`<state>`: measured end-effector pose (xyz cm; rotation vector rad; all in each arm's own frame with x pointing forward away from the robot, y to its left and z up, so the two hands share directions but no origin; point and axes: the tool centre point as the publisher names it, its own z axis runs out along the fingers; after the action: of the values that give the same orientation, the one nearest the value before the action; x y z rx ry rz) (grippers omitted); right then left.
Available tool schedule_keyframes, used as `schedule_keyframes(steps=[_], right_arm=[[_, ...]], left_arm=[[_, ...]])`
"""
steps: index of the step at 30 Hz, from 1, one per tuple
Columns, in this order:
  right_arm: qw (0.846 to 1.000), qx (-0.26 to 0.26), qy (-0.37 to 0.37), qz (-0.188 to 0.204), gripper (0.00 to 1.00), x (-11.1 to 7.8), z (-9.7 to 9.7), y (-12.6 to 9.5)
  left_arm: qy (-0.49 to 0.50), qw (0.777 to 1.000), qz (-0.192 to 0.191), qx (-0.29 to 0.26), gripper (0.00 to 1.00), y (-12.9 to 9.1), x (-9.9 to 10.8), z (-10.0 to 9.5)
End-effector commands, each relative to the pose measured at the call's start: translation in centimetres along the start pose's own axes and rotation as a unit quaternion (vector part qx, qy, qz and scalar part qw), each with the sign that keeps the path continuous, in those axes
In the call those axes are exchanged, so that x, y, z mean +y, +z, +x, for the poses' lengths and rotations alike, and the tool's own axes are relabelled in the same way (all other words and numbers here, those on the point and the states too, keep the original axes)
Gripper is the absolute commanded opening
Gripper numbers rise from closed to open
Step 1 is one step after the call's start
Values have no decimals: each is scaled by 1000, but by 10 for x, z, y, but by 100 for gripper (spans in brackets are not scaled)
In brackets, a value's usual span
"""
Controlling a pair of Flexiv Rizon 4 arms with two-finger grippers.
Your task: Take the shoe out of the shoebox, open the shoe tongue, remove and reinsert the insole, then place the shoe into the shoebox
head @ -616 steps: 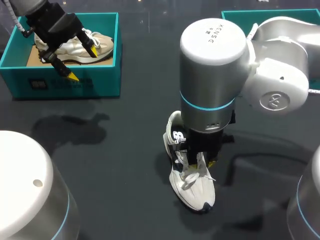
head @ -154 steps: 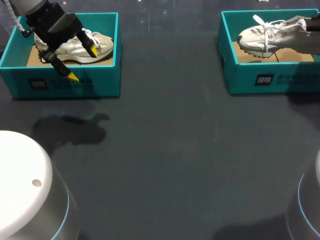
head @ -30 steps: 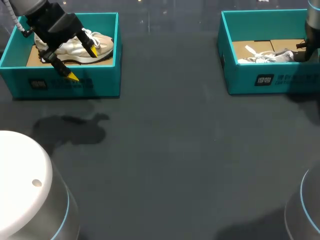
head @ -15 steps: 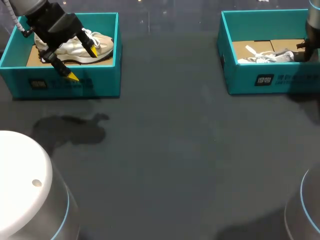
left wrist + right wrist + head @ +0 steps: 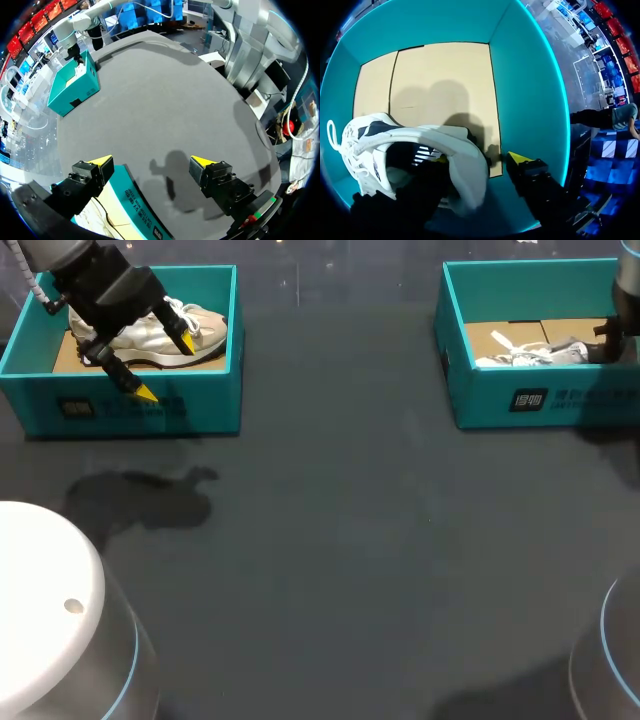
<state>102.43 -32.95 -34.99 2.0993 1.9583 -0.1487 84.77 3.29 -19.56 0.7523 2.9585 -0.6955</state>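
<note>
Right gripper [image 5: 480, 159]: fingers apart astride the heel of the white shoe [image 5: 435, 137], one inside the collar, the outer one just clear | White shoe: lies in the right shoebox [image 5: 520, 400], heel at the gripper | Left gripper [image 5: 165, 367]: fingers wide apart, holding nothing, above the left shoebox [image 5: 130, 410] containing a beige shoe [image 5: 150, 335]

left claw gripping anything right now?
No, the left claw is open above the front wall of the shoebox, with just the box wall and bare table showing in the gap.
</note>
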Motion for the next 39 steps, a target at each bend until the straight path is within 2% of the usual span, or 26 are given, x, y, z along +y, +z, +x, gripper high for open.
schedule_keyframes(steps=[1, 6, 13, 24, 34, 39], right_arm=[[1000, -1, 3, -2, 77, -1, -2, -8], [1000, 0, 7, -6, 93, 0, -2, -17], [1000, 3, 21, -16, 100, 1, -1, -42], [999, 17, 26, -31, 100, -3, 0, -100], [999, 33, 17, -32, 100, -17, 4, -151], [999, 29, 11, -25, 100, -25, 10, -168]], left_arm=[[0, 1000, -1, 0, 100, 0, 0, 0], [0, 1000, -1, 0, 100, 0, 0, 0], [0, 1000, -1, 0, 100, 0, 0, 0], [0, 1000, -1, 0, 100, 0, 0, 0], [0, 1000, -1, 0, 100, 0, 0, 0], [0, 1000, -1, 0, 100, 0, 0, 0]])
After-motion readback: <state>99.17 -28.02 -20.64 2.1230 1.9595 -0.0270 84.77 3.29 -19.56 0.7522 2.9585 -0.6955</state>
